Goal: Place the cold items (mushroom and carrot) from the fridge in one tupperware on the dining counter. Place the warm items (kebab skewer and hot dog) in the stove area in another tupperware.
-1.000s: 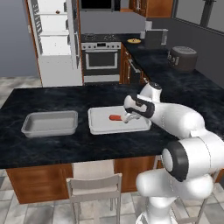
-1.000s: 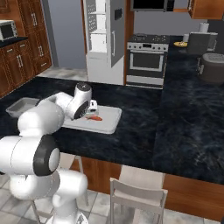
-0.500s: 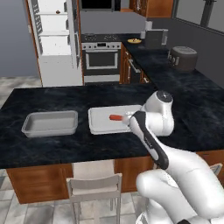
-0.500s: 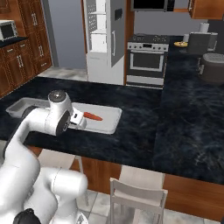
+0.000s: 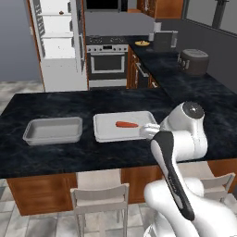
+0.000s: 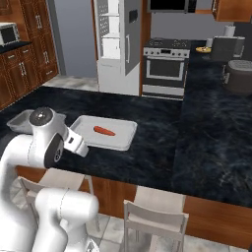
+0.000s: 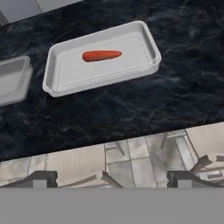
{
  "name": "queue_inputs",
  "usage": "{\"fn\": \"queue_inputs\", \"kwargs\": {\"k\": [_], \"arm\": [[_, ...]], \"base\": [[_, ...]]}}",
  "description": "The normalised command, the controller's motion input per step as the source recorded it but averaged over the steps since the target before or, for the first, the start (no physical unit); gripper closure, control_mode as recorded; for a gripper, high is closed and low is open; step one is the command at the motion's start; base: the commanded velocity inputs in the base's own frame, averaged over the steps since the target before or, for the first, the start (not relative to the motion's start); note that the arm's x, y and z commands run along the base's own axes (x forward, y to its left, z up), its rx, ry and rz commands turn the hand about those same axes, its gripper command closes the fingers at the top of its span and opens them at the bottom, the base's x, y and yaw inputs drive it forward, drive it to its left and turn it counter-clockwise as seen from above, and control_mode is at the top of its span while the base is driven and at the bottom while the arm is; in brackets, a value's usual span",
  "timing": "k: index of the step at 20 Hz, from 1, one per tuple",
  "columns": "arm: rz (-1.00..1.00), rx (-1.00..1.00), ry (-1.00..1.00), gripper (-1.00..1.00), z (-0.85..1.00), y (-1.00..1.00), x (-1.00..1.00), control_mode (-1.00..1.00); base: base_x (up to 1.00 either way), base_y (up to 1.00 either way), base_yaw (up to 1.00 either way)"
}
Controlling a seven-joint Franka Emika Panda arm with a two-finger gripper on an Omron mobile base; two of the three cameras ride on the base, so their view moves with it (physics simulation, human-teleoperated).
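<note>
At the far left of the left base view, the fridge [image 5: 58, 44] is seen standing open against the back wall, its white shelves exposed, well apart from the dining surface [image 5: 55, 104]. On that black stone top, near its front edge, an empty tupperware [image 5: 53, 130] is set to the left; a band of bare stone is left between it and the second tupperware [image 5: 107, 132] just beside it on the right. In this second container the carrot [image 5: 126, 124] is laid flat, near the middle and clear of the rim. Broad open stone is left behind both containers and to the right, where the surface turns toward the stove area. In the hand view the end effector [image 7: 112, 178] is held over the front edge of the surface, above the stools and tiled floor, with its fingertips [image 7: 43, 177] spread wide apart and nothing between them.
</note>
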Motion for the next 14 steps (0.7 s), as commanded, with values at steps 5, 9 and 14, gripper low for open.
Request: {"fn": "queue_inputs", "kwargs": {"k": [5,9,14], "arm": [[0.00,-0.02,-0.02,-1.00,0.36,-0.07,-0.64,-1.00],[0.00,-0.05,-0.07,-1.00,0.06,0.00,-0.43,-1.00],[0.03,-0.03,-0.13,-1.00,-0.03,0.06,-0.34,1.00]], "base": [[0.00,0.00,0.00],[0.00,0.00,0.00],[-0.10,0.10,0.00]]}}
